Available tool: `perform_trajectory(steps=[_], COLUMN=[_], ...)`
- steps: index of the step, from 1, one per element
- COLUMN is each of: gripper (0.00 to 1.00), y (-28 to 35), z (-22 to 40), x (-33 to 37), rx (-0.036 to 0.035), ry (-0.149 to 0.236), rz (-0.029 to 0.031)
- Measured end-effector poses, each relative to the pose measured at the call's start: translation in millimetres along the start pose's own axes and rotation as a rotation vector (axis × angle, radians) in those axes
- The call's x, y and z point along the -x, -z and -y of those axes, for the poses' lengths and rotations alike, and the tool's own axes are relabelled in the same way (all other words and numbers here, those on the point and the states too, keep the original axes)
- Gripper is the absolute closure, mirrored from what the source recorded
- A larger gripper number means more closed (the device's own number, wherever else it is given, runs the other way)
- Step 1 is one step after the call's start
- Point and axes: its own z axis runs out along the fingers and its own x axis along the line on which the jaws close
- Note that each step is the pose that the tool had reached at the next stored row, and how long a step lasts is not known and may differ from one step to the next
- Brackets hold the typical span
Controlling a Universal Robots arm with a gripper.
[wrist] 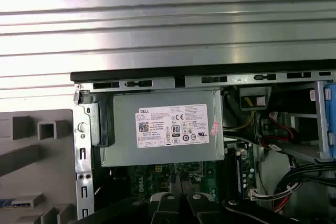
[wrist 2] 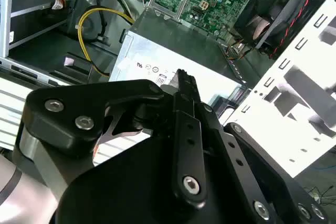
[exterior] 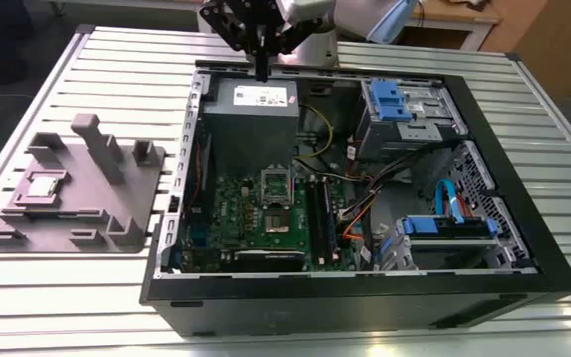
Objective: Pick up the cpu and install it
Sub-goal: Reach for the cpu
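Gripper of mine: pinched together, empty, above power supply; cpu lies well apart on grey fixture.

Your pincer is black, and the tabletop shows silver ribbed stripes. You'll see a green motherboard, a plain grey fixture, blue drive brackets and a yellow cable.
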Motion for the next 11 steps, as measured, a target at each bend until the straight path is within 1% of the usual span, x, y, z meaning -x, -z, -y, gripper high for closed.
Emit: perform_trajectory(steps=[5,11], gripper=[0.90,0.90], y=[0.0,0.1], z=[0.0,0.3], x=[-0.1,-3.4], rx=[0.0000,0.0001], ry=[0.000,0.000], rz=[0.0000,0.0001])
